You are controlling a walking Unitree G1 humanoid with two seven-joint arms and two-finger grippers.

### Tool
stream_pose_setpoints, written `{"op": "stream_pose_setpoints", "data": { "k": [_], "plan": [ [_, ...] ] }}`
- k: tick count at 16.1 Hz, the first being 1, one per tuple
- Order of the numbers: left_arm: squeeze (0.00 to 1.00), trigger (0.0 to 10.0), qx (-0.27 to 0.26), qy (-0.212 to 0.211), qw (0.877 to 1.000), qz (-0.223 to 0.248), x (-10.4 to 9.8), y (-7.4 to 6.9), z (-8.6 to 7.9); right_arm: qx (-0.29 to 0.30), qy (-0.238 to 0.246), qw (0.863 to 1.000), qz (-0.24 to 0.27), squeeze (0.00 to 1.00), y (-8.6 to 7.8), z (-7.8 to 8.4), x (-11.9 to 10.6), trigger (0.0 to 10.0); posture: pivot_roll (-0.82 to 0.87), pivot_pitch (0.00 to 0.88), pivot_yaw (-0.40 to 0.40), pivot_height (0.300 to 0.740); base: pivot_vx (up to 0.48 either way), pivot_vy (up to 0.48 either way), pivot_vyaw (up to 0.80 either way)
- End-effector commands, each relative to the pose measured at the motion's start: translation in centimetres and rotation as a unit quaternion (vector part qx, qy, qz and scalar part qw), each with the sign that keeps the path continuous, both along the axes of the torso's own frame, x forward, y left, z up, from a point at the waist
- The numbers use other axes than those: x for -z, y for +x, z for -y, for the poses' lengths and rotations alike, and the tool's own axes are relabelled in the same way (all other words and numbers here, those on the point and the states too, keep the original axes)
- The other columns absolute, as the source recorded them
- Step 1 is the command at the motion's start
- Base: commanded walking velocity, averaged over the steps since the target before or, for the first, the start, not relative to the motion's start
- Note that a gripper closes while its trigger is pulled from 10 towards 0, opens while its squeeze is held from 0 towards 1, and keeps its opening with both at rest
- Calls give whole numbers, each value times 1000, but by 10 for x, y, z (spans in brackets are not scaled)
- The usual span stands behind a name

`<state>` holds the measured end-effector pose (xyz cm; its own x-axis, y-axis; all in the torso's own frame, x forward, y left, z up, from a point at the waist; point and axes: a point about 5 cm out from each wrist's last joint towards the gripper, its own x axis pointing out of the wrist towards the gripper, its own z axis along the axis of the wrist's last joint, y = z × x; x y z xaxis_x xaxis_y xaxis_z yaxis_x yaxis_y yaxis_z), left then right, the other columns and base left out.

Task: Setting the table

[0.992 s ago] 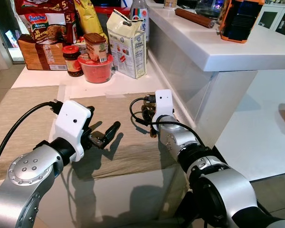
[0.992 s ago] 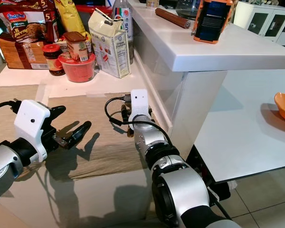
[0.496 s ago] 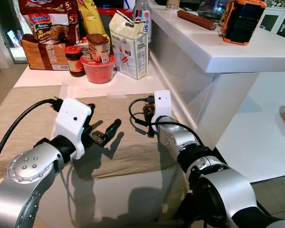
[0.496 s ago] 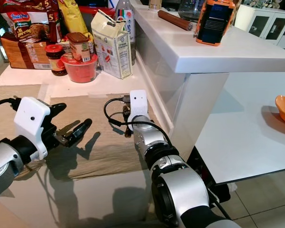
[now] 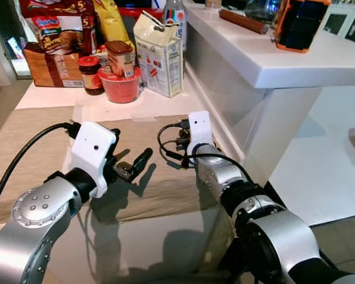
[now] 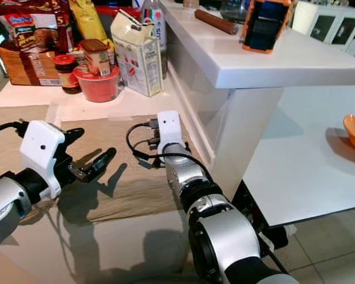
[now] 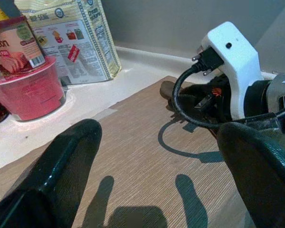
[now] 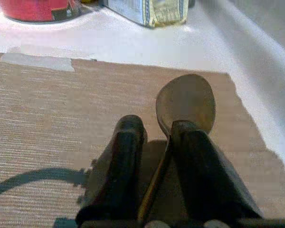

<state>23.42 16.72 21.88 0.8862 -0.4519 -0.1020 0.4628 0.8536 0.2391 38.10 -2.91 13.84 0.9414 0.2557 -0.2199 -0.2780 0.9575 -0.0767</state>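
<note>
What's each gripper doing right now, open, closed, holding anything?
Left gripper: open, holding nothing, above the placemat.
Right gripper: closed on a spoon, over the placemat.

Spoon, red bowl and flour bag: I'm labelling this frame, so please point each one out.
spoon (image 8: 186, 100), right wrist view, middle of its bowl.
red bowl (image 5: 120, 90), left eye view, front wall.
flour bag (image 5: 160, 64), left eye view, printed front face.

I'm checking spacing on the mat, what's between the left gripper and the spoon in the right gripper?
Only bare placemat lies between the open left gripper and the spoon, seen in the left wrist view.
</note>
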Motion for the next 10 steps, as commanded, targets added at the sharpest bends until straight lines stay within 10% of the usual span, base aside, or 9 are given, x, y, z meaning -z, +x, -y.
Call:
{"op": "stream_pose_setpoints", "data": {
  "k": [1, 9, 10],
  "plan": [
    [0, 10000, 2, 0, 1000, -4, 1, 2, 2, -9, 1, 999, 35, 0, 1, -3, -9, 0, 173, 0, -32, 736, 0, 0, 0],
    [0, 10000, 3, -2, 1000, -3, 2, 3, 4, -28, -8, 991, 127, 0, 4, -12, -38, 0, 172, 0, -36, 736, 0, 0, 0],
    [0, 10000, 3, 0, 1000, -3, 2, 2, 3, -10, -6, 995, 104, 596, 5, -8, -32, 7804, 172, 0, -36, 736, 0, 0, 0]
  ]
}}
